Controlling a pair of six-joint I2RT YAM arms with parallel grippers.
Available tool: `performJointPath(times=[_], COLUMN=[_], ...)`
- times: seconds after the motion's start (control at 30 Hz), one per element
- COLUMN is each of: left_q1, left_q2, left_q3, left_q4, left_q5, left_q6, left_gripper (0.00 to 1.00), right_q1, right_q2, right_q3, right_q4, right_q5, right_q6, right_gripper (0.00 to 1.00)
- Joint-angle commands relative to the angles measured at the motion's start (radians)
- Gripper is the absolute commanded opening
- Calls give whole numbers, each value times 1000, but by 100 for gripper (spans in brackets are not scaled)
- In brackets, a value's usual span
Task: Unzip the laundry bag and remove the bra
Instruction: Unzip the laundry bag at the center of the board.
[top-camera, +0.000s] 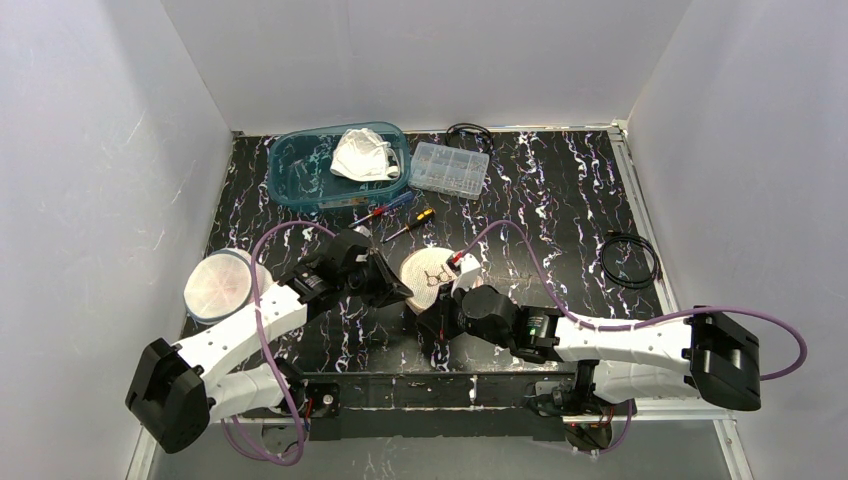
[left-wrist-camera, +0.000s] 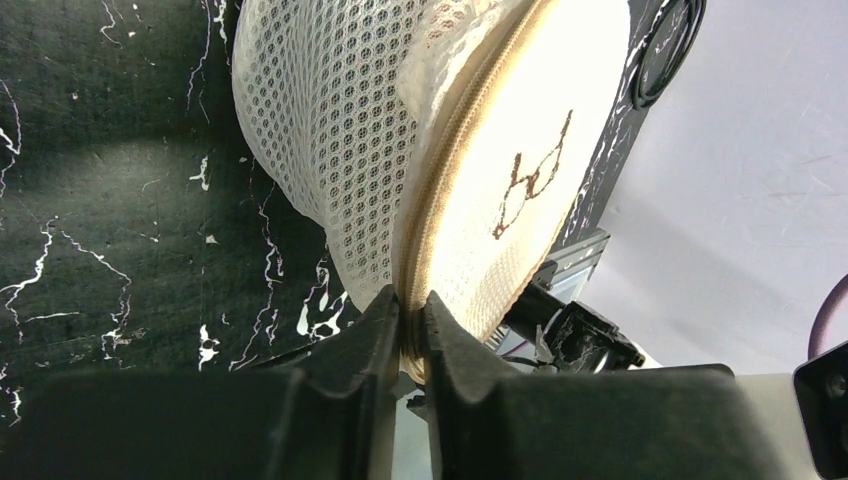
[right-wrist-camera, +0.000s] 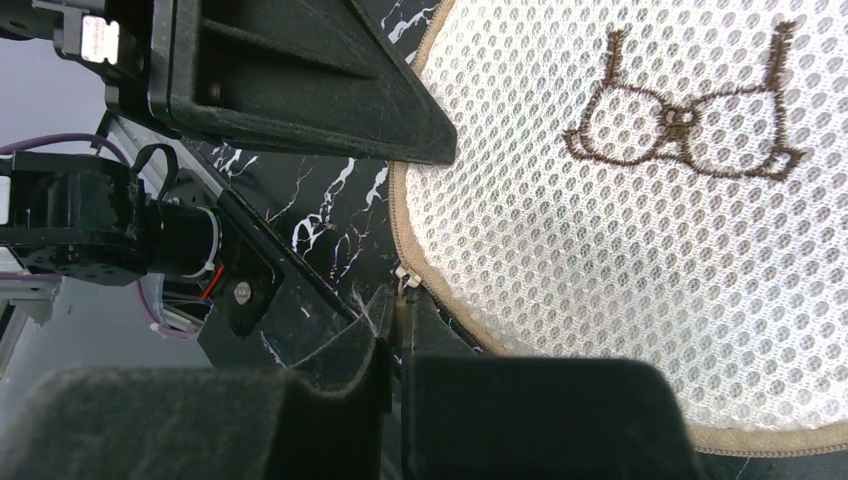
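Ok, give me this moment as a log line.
left jaws: shut on laundry bag seam | right jaws: shut on zipper pull | zipper: looks closed | bra: not seen

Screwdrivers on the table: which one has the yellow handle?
The screwdriver lying nearer the laundry bag, on the right of the pair. The other screwdriver, closer to the blue bin, has a red and blue handle.

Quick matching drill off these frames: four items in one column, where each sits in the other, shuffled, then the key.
Items:
1 laundry bag
2 white cloth
3 clear parts box
4 screwdrivers

Places:
A inside the teal bin
B pinched at its zip seam by the left gripper
C just right of the teal bin
D just in front of the teal bin

Pairs: 1-B, 2-A, 3-C, 4-D
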Motion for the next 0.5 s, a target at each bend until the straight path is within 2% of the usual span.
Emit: performJointPath(times=[0.0,0.1,0.47], left_q1=[-5,-5,0], left_q2=[-5,-11,2], left_q3=[22,35,101], left_q4=[-11,-33,-44], left_q5=[-32,-46,1], left_q6=[18,32,100], left_gripper=[6,0,0], right_q1=[10,10,10], right_q2=[-35,-64,-206], right_q3=[37,26,-11], right_q4=[16,-12,-236], right_q5=[8,20,134], right_q6=[-1,2,39], right_gripper=[1,1,1])
